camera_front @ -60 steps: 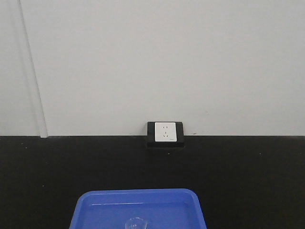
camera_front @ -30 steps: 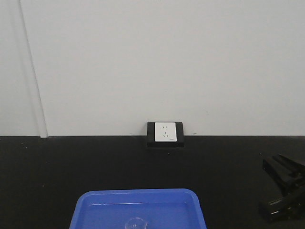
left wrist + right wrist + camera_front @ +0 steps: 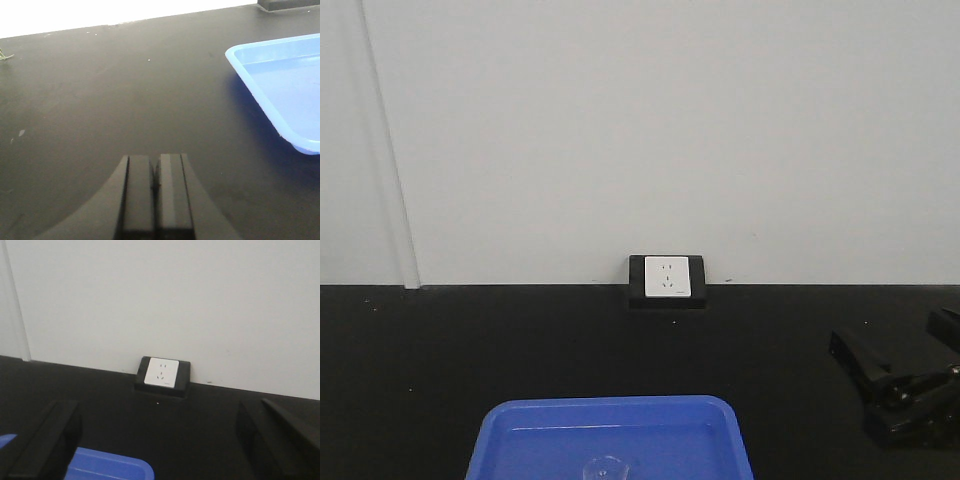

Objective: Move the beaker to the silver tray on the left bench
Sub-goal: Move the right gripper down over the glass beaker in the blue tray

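Front view, beaker: the beaker (image 3: 604, 468), clear thin-rimmed glass, stood inside the blue tray (image 3: 610, 403), only its rim showing at the frame's bottom edge.
Front view, right gripper: the right gripper (image 3: 885, 385), black and blocky, hung high over the matt black worktop (image 3: 420, 360), well right of the tray, probably lined up for the pick.
Left wrist view, left gripper: the left gripper (image 3: 155, 170) had its flat fingers pressed together near the glossy tray's rounded corner, and looked idle.
Right wrist view, fingers: spread wide, empty, framing a white wall socket (image 3: 161, 372).
Silver tray: not in any view.
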Robot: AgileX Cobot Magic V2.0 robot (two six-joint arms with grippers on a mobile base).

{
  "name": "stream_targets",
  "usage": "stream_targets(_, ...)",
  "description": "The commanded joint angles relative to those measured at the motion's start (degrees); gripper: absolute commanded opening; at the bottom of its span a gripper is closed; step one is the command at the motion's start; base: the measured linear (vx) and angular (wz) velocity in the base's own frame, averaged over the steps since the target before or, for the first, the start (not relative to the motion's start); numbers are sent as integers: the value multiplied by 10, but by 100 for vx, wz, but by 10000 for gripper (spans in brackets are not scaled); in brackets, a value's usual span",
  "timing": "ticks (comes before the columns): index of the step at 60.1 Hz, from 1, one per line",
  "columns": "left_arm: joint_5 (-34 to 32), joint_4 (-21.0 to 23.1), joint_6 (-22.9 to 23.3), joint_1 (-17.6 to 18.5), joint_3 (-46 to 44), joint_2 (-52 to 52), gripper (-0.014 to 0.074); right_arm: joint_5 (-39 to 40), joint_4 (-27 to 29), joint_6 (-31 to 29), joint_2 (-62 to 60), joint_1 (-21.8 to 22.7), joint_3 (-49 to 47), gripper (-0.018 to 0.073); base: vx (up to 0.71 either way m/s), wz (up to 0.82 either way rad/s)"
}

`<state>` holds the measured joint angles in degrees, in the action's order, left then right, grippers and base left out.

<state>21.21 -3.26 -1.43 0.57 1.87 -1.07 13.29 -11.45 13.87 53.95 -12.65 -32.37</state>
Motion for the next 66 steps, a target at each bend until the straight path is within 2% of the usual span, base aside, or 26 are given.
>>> stream_targets(1, -43, 2, 1, 3, 11, -4, 1, 76, -3, 62, 3, -8, -20, 723, 0, 0)
stream_targets(7, -43, 2, 1, 3, 11, -4, 1, 103, -45, 121, 44, -52, -20, 712, 0, 0)
stream_targets(15, -43, 2, 1, 3, 11, -4, 1, 124, -136, 119, 146, -117, -20, 678, 0, 0)
stream_targets(20, -43, 2, 1, 3, 11, -4, 1, 150, -154, 119, 219, -139, -20, 650, 0, 0)
stream_targets(35, -43, 2, 1, 3, 11, -4, 1, 287, -154, 109, 395, -142, -20, 568, 0, 0)
stream_targets(45, -43, 2, 1, 3, 11, -4, 1, 447, -148, 53, 494, -142, -20, 548, 0, 0)
stream_targets(50, -43, 2, 1, 3, 11, -4, 1, 501, -125, 31, 539, -142, -20, 548, 0, 0)
stream_targets(60, -43, 2, 1, 3, 11, -4, 1, 535, -76, 29, 593, -142, -25, 548, 0, 0)
stream_targets(66, -43, 2, 1, 3, 11, -4, 1, 538, -79, 29, 609, -143, -39, 548, 0, 0)
